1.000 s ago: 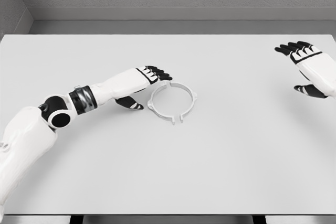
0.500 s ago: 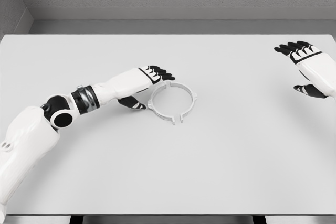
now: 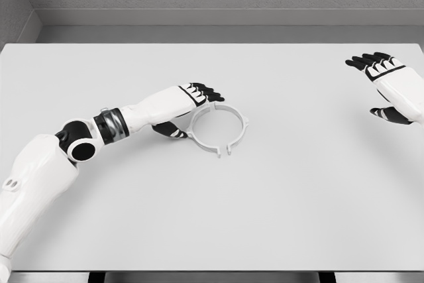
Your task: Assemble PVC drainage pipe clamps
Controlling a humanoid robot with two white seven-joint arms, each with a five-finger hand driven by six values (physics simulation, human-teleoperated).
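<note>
White plastic, the pipe clamp ring [image 3: 218,128] lay flat on the pale grey table [image 3: 265,197], a little left of its middle, with the gap in its rim turned toward me. My left hand [image 3: 187,103] sat against the ring's left edge, fingers [image 3: 207,92] stretched loosely over the rim's far-left arc and thumb [image 3: 173,133] at its near-left side, gripping nothing. My right hand [image 3: 391,84] hovered well apart at the table's right edge, fingers relaxed and spread.

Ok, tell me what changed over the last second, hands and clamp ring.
The left hand crept rightward toward the clamp ring, so its fingers now reach the ring's left rim with the thumb beside it below. No closed grasp is visible. The ring lies where it was on the table. The right hand stayed open at the right edge.
</note>
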